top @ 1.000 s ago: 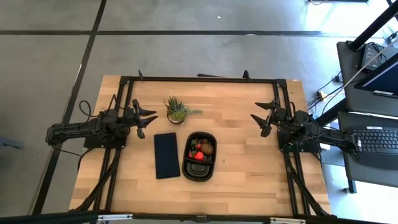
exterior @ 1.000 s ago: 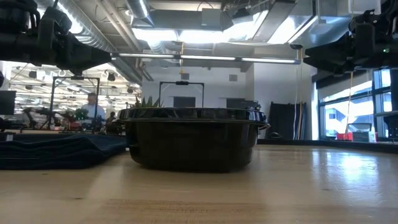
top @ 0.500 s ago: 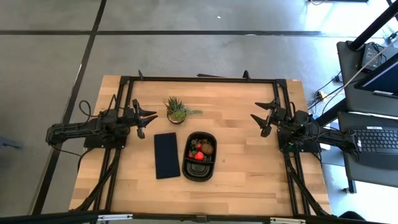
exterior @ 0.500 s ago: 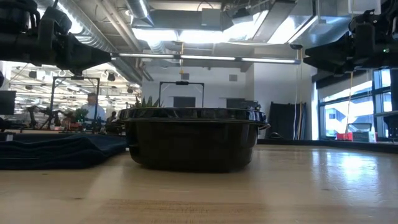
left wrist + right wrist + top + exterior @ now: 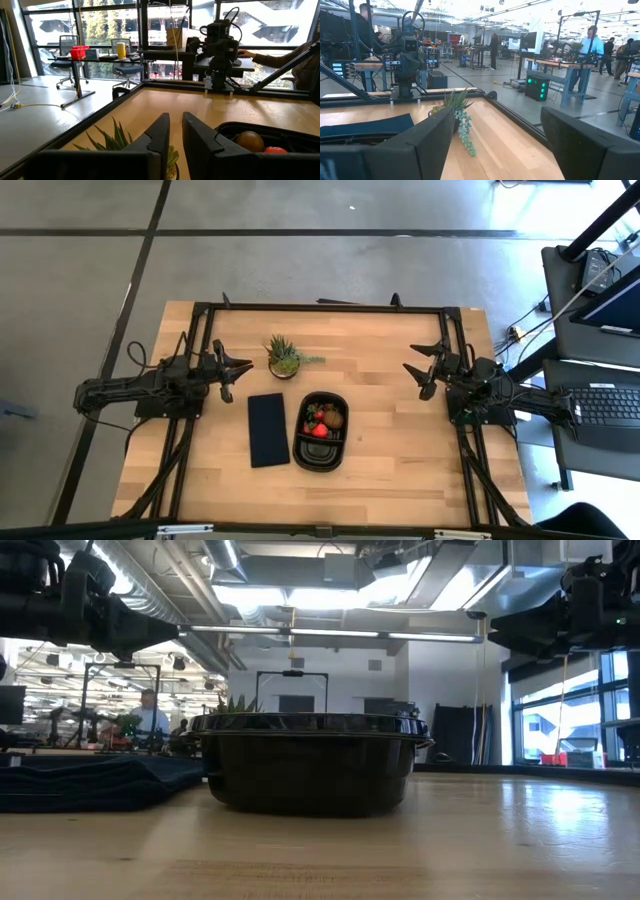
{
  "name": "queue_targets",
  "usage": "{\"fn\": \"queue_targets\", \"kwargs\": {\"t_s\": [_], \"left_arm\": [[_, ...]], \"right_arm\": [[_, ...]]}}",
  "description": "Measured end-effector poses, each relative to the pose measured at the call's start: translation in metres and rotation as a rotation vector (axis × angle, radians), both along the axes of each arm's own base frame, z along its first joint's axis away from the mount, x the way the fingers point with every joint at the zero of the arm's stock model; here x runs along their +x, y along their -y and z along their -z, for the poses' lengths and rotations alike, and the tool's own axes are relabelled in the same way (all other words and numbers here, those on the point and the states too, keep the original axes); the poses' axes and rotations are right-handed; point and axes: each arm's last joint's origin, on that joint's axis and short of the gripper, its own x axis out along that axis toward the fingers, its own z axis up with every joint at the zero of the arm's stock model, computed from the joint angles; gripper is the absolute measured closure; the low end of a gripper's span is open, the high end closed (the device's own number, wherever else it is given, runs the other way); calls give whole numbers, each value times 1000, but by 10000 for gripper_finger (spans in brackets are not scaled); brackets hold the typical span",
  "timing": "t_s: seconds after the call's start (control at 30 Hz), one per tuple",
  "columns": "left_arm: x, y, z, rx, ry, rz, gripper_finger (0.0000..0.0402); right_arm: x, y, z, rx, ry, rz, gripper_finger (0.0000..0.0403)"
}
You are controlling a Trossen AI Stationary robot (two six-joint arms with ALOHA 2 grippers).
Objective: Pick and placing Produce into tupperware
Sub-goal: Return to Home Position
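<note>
By the bench's left edge, the left gripper has drawn its fingers nearly together since a second ago. The produce lies unmoved in the tupperware at mid-bench. At the right edge, the right gripper stays spread wide.

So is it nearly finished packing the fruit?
Looks essentially done. Strawberries and a brown fruit lie in the black container; no loose fruit shows on the table. The left gripper and right gripper hold nothing, out at the sides. Nothing visible remains.
</note>
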Motion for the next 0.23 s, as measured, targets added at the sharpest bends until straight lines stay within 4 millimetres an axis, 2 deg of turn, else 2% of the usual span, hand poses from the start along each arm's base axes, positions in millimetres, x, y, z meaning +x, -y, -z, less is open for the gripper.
{"fn": "queue_targets", "kwargs": {"t_s": [0.23], "left_arm": [[0, 0, 0, 0, 0, 0, 369]], "right_arm": [[0, 0, 0, 0, 0, 0, 105]]}}
